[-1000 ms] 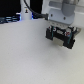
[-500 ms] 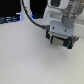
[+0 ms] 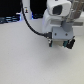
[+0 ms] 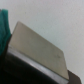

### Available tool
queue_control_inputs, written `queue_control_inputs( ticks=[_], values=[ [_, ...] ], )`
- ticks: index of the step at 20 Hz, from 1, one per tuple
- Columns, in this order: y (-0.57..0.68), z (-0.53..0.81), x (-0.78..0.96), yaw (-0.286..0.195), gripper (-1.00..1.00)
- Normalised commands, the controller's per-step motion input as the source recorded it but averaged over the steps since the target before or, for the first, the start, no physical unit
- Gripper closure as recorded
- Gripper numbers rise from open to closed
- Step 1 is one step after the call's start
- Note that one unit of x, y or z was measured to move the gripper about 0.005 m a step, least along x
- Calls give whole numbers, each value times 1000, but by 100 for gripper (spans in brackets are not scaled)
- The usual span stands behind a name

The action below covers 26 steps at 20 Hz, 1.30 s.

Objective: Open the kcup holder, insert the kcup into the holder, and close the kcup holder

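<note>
Black cable (image 3: 34, 27): arcs from the back wall toward the white arm head (image 3: 56, 15), left of the pincer in the exterior view.

Pincer (image 3: 63, 44): low over the pale table (image 3: 25, 60); opening and hold cannot be told.

Finger pad (image 3: 68, 45): green patch right at the pincer tips.

Kcup holder (image 4: 37, 52): pale-topped, dark-sided, directly under the pincer in the wrist view.
</note>
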Motion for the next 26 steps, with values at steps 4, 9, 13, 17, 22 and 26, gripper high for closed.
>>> queue_control_inputs(
  ticks=[4,9,13,17,22,26],
  values=[
    [432,11,-431,119,-100],
    [526,31,-382,112,-100],
    [545,99,-459,100,-100],
    [533,147,-503,90,-100],
    [530,36,-711,63,-100],
    [510,-1,-882,37,-100]
  ],
)
